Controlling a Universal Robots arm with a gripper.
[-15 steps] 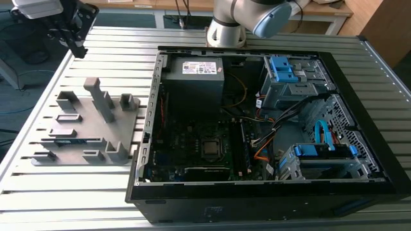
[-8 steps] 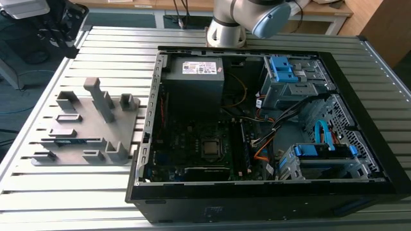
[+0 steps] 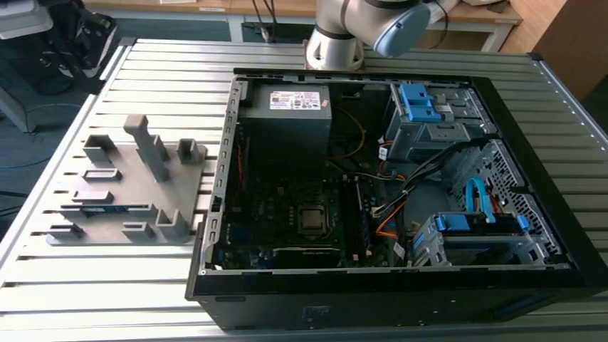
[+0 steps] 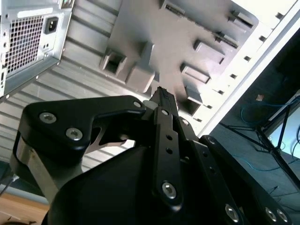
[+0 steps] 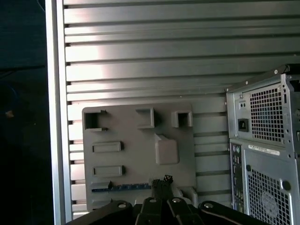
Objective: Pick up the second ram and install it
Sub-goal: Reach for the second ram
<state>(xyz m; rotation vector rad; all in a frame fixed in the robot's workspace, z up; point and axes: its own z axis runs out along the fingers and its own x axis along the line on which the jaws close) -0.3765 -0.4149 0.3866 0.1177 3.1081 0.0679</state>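
The second ram [image 3: 107, 209] is a thin dark blue-green stick standing on edge in a slot of the grey plastic holder [image 3: 133, 185], at the exterior view's left. In the first wrist view the ram [image 5: 124, 187] runs along the holder [image 5: 136, 154] close to my fingertips. My gripper [image 5: 161, 180] hangs high above the holder, its fingers together with nothing between them. In the second wrist view the gripper [image 4: 161, 92] points down at the holder [image 4: 168, 42]. The memory slots [image 3: 361, 214] lie beside the CPU socket [image 3: 312, 217] in the open case.
The open black computer case [image 3: 399, 285] lies on the slatted metal table [image 3: 114, 299], right of the holder. Its rear panel [image 5: 267, 140] with grilles stands near the holder. Tall ribs [image 3: 152, 149] rise from the holder. Cables and blue drive bays [image 3: 428, 107] fill the case's far side.
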